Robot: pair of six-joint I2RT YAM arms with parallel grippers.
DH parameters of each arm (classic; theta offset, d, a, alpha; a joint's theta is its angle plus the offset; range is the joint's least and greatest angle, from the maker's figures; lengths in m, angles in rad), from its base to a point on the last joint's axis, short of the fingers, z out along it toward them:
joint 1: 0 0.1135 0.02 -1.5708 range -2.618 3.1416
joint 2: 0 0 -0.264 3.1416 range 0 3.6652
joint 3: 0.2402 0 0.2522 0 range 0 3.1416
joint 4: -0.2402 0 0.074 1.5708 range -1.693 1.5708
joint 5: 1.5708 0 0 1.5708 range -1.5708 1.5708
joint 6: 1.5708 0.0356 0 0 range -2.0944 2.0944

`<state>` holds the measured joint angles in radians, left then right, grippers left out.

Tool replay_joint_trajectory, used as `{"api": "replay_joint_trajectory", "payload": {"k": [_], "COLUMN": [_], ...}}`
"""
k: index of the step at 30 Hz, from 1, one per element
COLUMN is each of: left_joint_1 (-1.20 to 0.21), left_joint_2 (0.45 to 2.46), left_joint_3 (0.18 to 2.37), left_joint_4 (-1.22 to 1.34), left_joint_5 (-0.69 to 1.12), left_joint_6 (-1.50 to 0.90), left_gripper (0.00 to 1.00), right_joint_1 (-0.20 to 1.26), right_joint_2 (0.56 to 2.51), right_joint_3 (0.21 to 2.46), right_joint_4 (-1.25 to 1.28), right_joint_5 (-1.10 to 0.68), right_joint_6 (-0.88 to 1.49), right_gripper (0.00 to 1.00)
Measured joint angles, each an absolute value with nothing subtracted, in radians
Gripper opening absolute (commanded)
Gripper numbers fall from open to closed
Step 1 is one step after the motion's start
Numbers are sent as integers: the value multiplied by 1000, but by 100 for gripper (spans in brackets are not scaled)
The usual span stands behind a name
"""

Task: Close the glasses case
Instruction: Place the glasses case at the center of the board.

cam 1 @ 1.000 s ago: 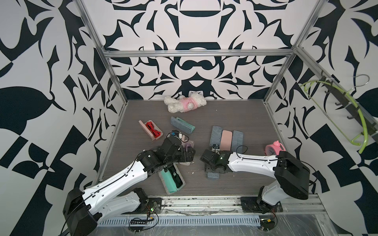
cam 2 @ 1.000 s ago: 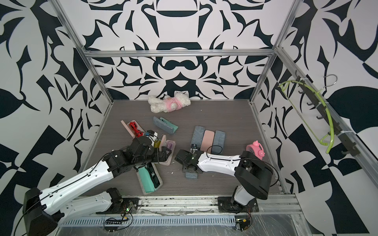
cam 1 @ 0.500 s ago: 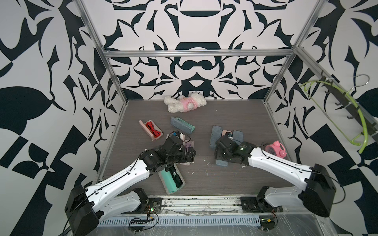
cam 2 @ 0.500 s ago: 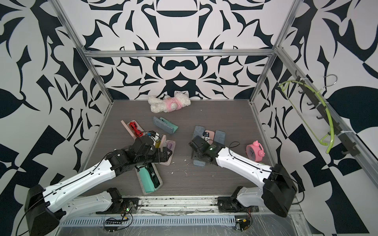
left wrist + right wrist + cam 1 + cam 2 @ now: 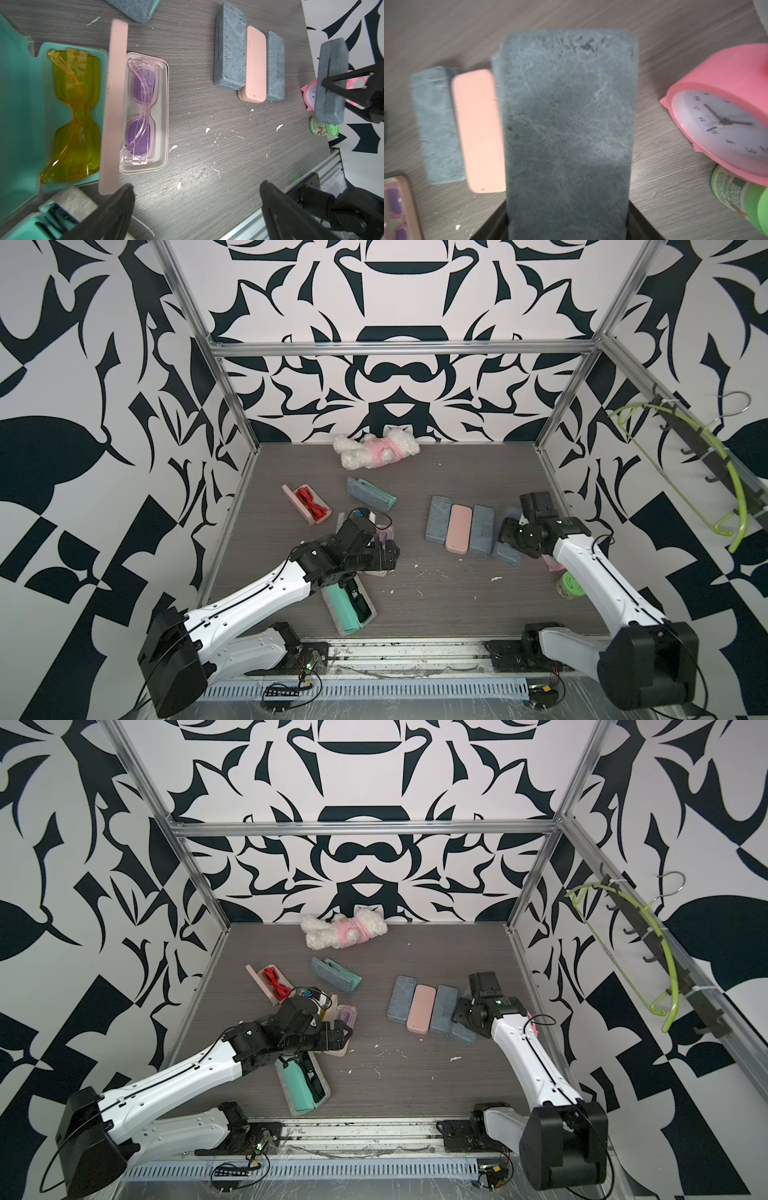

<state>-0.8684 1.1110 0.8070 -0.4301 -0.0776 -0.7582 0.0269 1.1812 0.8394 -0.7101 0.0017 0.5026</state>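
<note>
My right gripper [image 5: 509, 536] [image 5: 568, 224] is shut on a closed grey glasses case [image 5: 506, 553] [image 5: 566, 124], which sits at the right end of a row of closed cases. I cannot tell whether it touches the table. My left gripper [image 5: 392, 556] [image 5: 196, 185] is open and empty, low over bare table. Right beside it lies an open pink case [image 5: 164, 116] with purple glasses [image 5: 141, 108] inside and its lid [image 5: 114, 104] standing up. An open teal case with yellow glasses [image 5: 72, 116] lies just left of that lid.
The row holds a grey case [image 5: 438, 516], a pink one [image 5: 458, 529] and another grey one [image 5: 480, 529]. A pink clock [image 5: 726, 116] and a green tub [image 5: 569, 585] stand close to the right arm. Other open cases lie at front left [image 5: 349, 608] and back left [image 5: 309, 506], [image 5: 370, 495], with a plush toy [image 5: 376, 450] at the back.
The right arm has carried the grey case from the middle front of the table to the right end of the row. The left gripper has barely moved.
</note>
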Motion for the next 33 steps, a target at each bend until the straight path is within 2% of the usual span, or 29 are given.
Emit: {"api": "replay_joint_trajectory", "payload": {"k": [18, 33], "left_joint_1": [-864, -856], "left_joint_2": [1140, 1140], "left_joint_3": [807, 807], "left_joint_4": [-423, -424], "left_joint_5": [-63, -64], "left_joint_6": [-739, -731], "left_gripper": [100, 99], "right_joint_1": [-3, -3], "right_joint_2": [1488, 1605], "right_joint_3": [817, 899], "right_joint_4": [-554, -470], "right_joint_5": [42, 74], "right_joint_6": [333, 304], "right_gripper": [45, 41]}}
